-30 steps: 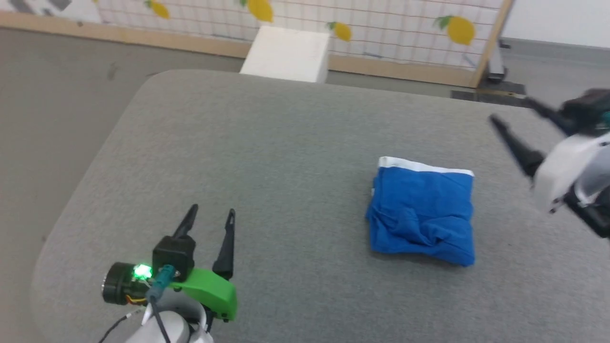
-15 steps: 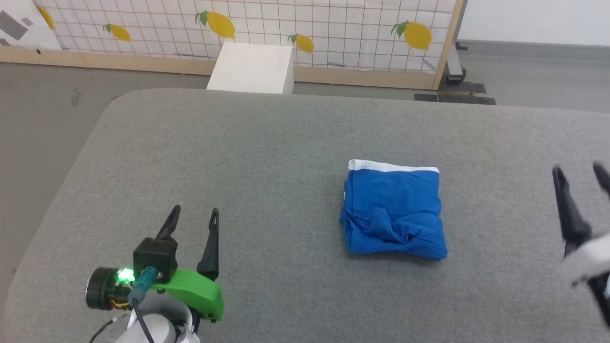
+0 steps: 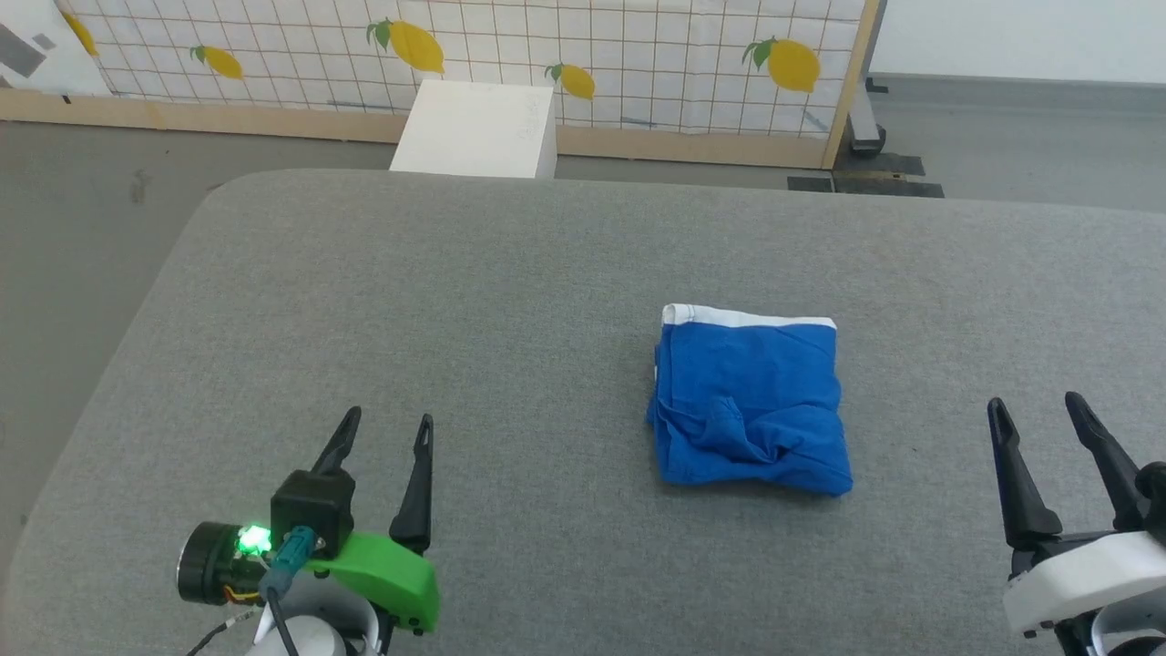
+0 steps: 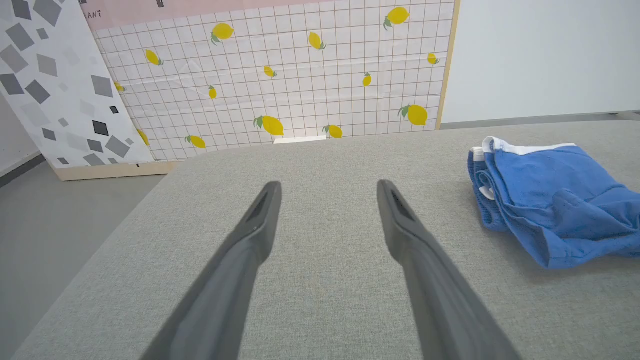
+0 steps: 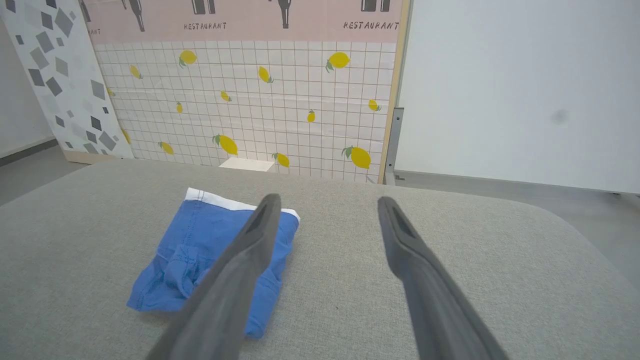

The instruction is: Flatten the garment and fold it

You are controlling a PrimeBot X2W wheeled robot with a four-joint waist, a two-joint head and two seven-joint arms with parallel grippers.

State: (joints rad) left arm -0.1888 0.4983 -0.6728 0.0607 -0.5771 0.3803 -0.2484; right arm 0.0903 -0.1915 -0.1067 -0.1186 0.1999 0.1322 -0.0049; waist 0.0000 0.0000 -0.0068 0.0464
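Garment: the blue shorts [image 3: 749,410] lie folded into a compact, roughly square bundle on the grey fabric-topped counter [image 3: 455,301]. They sit right of its middle, nearer the robot's right arm than its left.
Fold: a white band [image 3: 747,317] runs along the far edge. The near edge is rumpled, with soft creases toward the near-left corner. The left wrist view shows the layers stacked at the bundle's left side.
Left gripper: the left gripper [image 3: 390,419] hangs well above the near-left part of the counter. Its fingers are spread apart with nothing between them and point away from the robot, well apart from the shorts.
Left wrist: a green bracket [image 3: 383,569] and a small green light [image 3: 250,539] sit just behind those fingers.
Right gripper: the right gripper [image 3: 1034,403] is at the near-right. Its fingers are likewise parted and empty, to the right of the shorts and clear of them.
Right wrist view: one finger crosses in front of the shorts in the picture without touching them. The cloth lies ahead and to the left.
Height: both grippers hang well above the cover.
Beyond the counter: a white box [image 3: 474,128] stands on the grey floor [image 3: 91,210] just past the far edge, in front of a lemon-print panel [image 3: 638,55].
Further left: a white panel with grey shapes [image 4: 50,85] leans beside the lemon one.
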